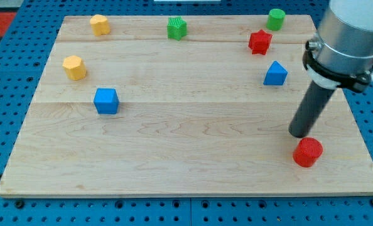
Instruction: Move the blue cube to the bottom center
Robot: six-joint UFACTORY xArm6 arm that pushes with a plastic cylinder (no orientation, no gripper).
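Note:
The blue cube [106, 100] sits on the wooden board [186, 150] at the view's left, about mid-height. My tip [298, 134] is far to the view's right of it, moving, just above and to the left of a red cylinder [308, 152]. The rod rises from the tip toward the view's upper right. The tip touches no block that I can make out.
A blue triangular block [275, 73] and a red star [260, 42] lie at the right. A green cylinder [275, 19] and a green star [177, 28] are at the top. Two yellow blocks [99, 24] [75, 67] are at the upper left.

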